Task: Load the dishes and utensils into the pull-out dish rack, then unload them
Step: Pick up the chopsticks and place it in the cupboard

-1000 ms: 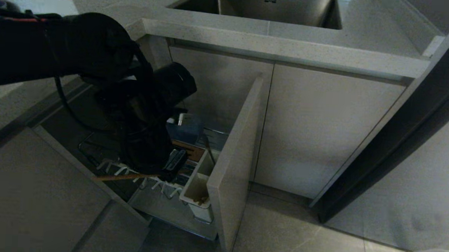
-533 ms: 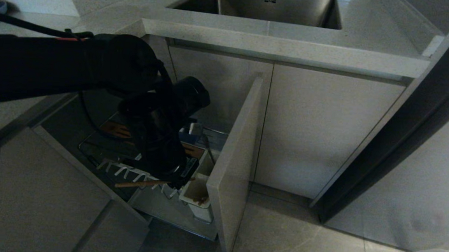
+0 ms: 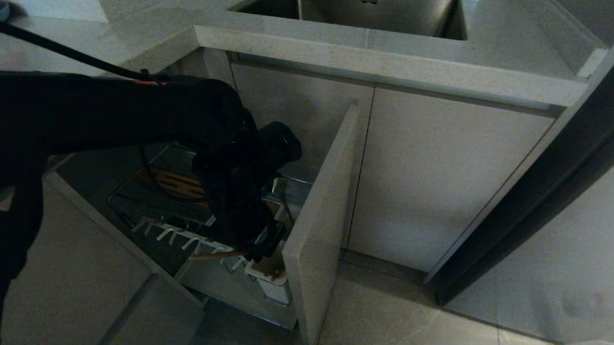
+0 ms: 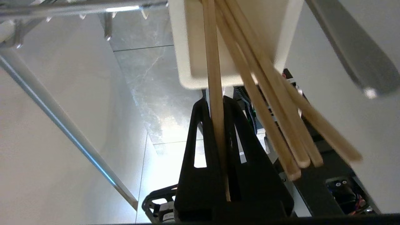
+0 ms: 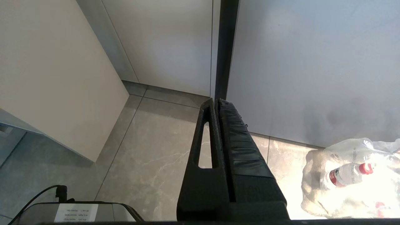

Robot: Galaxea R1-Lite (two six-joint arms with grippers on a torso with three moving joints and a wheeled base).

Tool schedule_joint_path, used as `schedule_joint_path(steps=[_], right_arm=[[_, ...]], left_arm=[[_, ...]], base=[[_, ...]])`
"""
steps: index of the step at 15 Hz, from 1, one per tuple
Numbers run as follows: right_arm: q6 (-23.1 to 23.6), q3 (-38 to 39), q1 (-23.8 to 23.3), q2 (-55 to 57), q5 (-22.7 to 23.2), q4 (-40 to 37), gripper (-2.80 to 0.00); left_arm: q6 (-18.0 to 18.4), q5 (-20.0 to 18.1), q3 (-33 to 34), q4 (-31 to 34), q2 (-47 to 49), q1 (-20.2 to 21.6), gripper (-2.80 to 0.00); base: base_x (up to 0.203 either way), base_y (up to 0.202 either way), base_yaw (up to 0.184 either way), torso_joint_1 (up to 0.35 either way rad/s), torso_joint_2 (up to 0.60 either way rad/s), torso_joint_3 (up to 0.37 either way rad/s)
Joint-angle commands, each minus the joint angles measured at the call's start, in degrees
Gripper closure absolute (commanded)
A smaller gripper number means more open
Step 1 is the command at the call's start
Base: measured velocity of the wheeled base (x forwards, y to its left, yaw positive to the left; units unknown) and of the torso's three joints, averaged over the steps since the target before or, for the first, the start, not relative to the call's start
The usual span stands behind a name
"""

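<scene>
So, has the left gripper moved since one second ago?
Yes. The left gripper, shut on a chopstick, has moved right along the row of white pegs, toward the white utensil cup behind the beige door front.

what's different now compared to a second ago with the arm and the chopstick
The left gripper, shut on one chopstick throughout, has carried it rightward and lower over the pull-out dish rack; its leading end now reaches into the white utensil cup, where other chopsticks already stand. The rack, the cup and the parked right gripper stayed put.
</scene>
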State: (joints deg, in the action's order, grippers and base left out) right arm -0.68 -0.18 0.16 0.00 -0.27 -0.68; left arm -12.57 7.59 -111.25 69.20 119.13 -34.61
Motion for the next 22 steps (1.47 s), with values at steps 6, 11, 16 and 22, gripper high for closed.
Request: schedule_joint_path(steps=[6, 11, 16, 22], right_arm=[[0.0, 0.0, 0.0, 0.0, 0.0, 0.0, 0.00], [0.0, 0.0, 0.0, 0.0, 0.0, 0.0, 0.00], [0.0, 0.0, 0.0, 0.1, 0.0, 0.0, 0.00], [0.1, 0.0, 0.0, 0.0, 0.0, 0.0, 0.00]], left_arm=[[-0.1, 0.3, -0.3, -4.0, 3.9, 0.3, 0.00], [-0.1, 0.3, -0.3, -4.9, 4.7, 0.4, 0.00], [0.0, 0.6, -0.3, -4.9, 4.7, 0.5, 0.00], [-0.1, 1.5, -0.3, -4.9, 4.6, 0.5, -2.70]], base=[[0.000, 0.000, 0.000, 0.000, 0.00, 0.000], [0.000, 0.000, 0.000, 0.000, 0.00, 0.000], [0.000, 0.000, 0.000, 0.000, 0.00, 0.000], [0.000, 0.000, 0.000, 0.000, 0.00, 0.000]])
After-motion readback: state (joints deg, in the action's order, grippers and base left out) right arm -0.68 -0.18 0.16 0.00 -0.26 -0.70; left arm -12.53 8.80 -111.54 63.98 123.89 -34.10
